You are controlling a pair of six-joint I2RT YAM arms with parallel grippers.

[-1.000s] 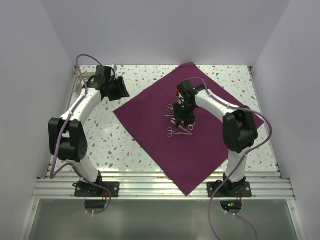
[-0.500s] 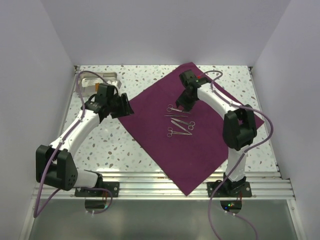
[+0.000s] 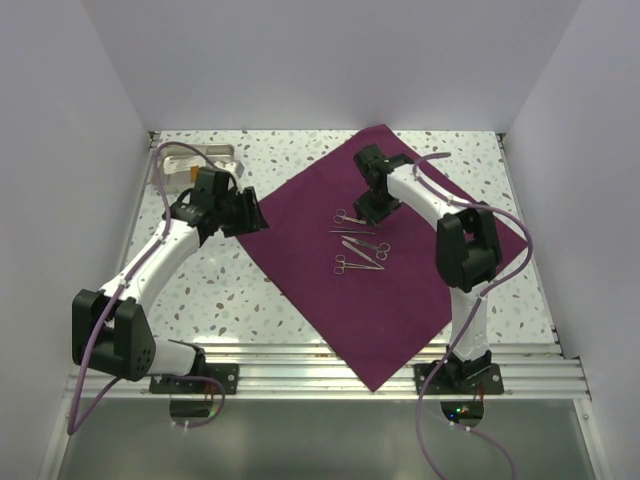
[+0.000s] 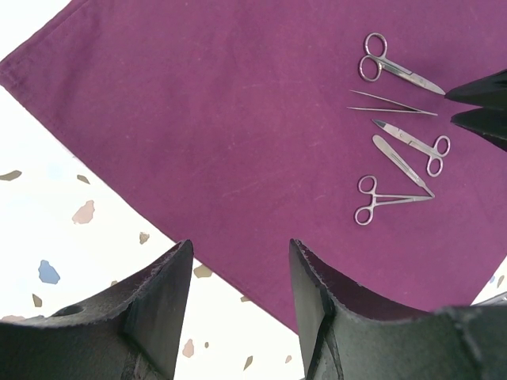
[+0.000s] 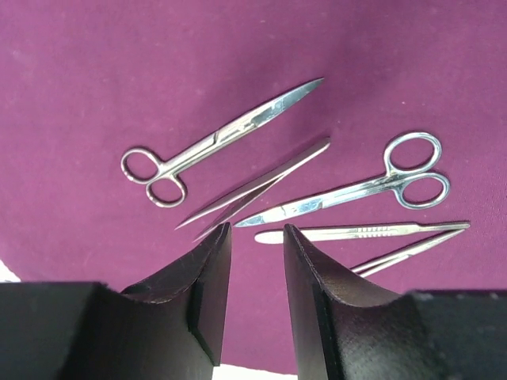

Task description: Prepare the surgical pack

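Hovering by pack [image 3: 400,300]; jaws parted, empty

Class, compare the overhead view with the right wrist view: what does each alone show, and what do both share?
Overhead only: the left arm, the right arm, the left tool, the speckled table and the whole cloth. Right wrist only: the narrow gap in the right tool, and the two separate prongs of the tweezers. Both: the purple cloth with scissors lying on it.

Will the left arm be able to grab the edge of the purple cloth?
Probably yes. The left fingers hover open right at the near edge of the purple cloth, and nothing lies in between.
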